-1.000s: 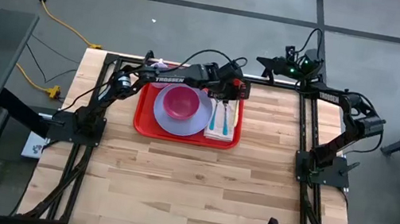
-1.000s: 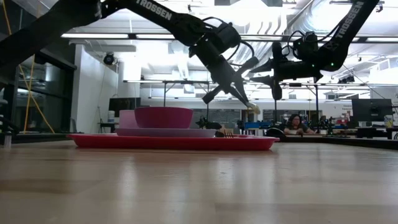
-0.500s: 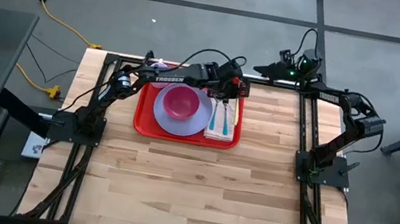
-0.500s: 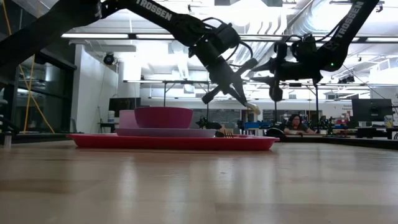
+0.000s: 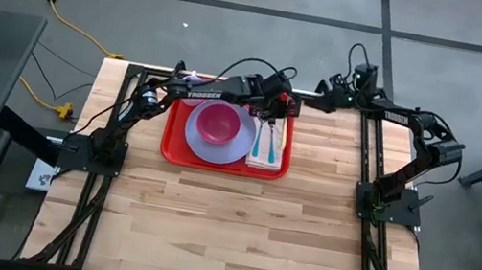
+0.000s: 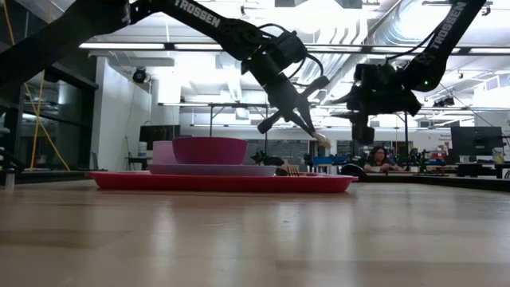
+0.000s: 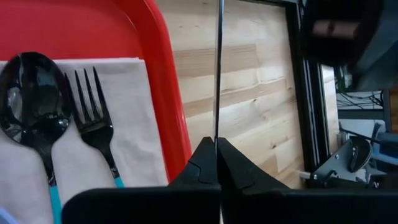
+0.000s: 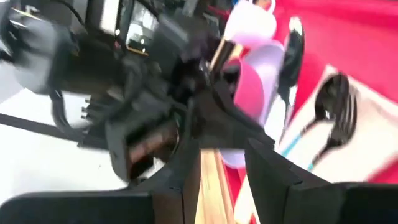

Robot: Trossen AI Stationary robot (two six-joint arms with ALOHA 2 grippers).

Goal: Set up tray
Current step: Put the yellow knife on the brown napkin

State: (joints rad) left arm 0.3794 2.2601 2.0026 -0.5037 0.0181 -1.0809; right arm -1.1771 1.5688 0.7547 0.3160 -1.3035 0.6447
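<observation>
The red tray lies at the table's far middle. On it stand a lavender plate with a pink bowl, and a white napkin bearing a black spoon and a fork with teal handles. My left gripper hangs above the tray's far right part, shut on a thin dark utensil that shows edge-on. My right gripper stands open over the table's far edge, just right of the tray, with nothing between its fingers. My left gripper pinches the thin utensil between its two shut fingers, which hide the part they are on. The fingers slant down toward the tray's right rim, and the utensil runs crosswise to them. It hangs clear of tray and napkin.
A lavender cup stands at the tray's far left. Black frame rails border the table on the left, right and far sides. The near half of the wooden table is bare wood.
My right gripper has sunk a little and has tipped and rolled at the wrist by the table's far edge, so its fingers now hang lower. My left gripper and the utensil have kept still.
</observation>
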